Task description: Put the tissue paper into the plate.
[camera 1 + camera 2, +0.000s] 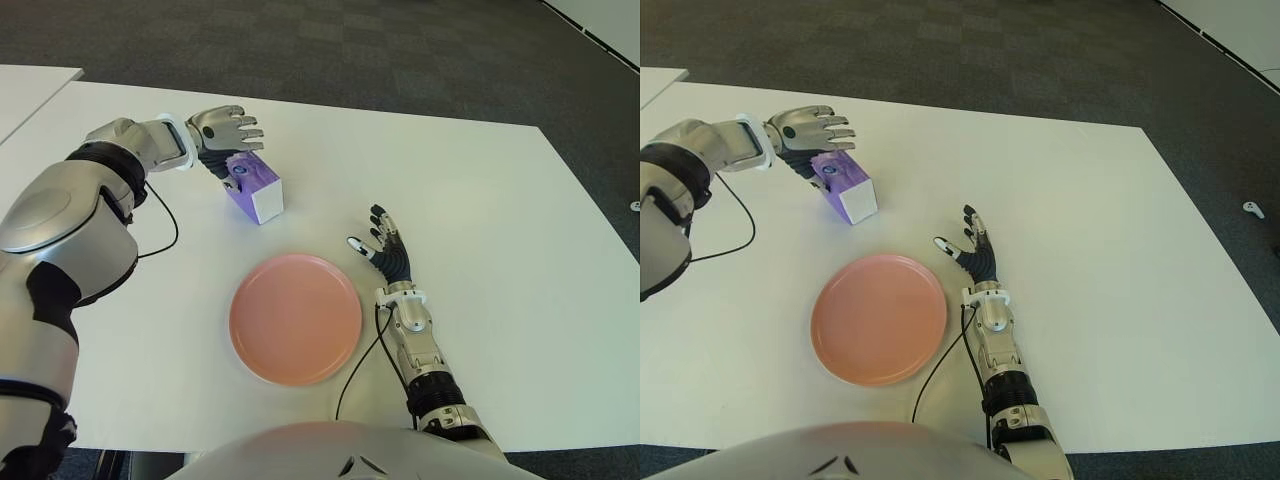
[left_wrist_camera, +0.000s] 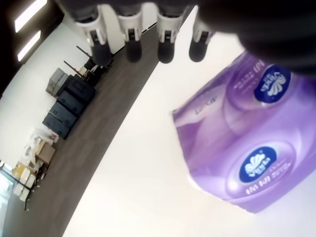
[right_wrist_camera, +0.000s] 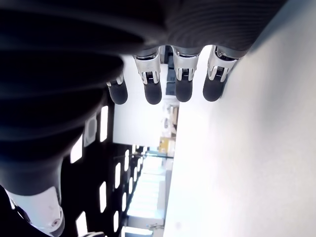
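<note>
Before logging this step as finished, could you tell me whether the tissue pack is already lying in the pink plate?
No, the tissue pack stands on the table beyond the plate, under the open left hand.

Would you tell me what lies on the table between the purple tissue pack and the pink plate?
Nothing: in the left eye view only bare white table separates the tissue pack from the plate. The open left hand hovers at the pack.

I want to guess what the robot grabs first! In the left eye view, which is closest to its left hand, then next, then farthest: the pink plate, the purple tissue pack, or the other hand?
1. Tissue pack: right beneath the open left hand.
2. Pink plate: nearer the robot, mid-table.
3. Right hand: beyond the plate's right side, a close call with the plate.
</note>
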Robot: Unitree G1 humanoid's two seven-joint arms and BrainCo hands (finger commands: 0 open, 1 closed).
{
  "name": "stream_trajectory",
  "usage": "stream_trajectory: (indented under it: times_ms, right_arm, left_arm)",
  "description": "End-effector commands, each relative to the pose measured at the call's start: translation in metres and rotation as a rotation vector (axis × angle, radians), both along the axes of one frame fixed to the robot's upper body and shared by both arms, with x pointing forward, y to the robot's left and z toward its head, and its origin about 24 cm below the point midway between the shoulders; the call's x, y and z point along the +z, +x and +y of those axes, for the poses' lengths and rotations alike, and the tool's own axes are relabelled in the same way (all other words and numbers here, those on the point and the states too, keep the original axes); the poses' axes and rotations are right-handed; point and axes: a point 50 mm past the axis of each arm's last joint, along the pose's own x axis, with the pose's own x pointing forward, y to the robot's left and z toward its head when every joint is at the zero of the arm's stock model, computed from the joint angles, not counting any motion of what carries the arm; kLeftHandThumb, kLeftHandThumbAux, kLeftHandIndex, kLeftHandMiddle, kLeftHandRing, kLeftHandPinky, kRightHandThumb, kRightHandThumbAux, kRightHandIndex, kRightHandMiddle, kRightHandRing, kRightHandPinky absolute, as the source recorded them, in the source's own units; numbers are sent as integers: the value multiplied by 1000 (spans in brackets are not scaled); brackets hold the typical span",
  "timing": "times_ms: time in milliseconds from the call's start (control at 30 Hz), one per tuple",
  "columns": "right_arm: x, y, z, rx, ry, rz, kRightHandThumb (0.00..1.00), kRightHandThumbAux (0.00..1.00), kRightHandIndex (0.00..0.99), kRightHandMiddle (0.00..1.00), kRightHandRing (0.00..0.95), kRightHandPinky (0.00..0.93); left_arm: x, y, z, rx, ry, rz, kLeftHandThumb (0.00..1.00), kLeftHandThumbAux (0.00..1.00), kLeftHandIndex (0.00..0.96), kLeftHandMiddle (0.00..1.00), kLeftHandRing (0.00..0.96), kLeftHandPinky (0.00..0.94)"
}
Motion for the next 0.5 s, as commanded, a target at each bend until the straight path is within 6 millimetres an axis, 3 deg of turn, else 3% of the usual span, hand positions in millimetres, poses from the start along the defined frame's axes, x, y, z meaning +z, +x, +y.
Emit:
stream_trajectory:
  times_ms: [33,500]
  right_arm:
    - [-56,-42,-5,-40,-1,302,129,668,0,0,0,0]
    - [-58,-42,-5,-32,-14,305,122,673,0,0,0,0]
  left_arm:
    - [-12,-4,-2,-25,2,22,507,152,0,0,0,0]
    - [-8,-2,-7,-60,-26,-37,475,152,0,0,0,0]
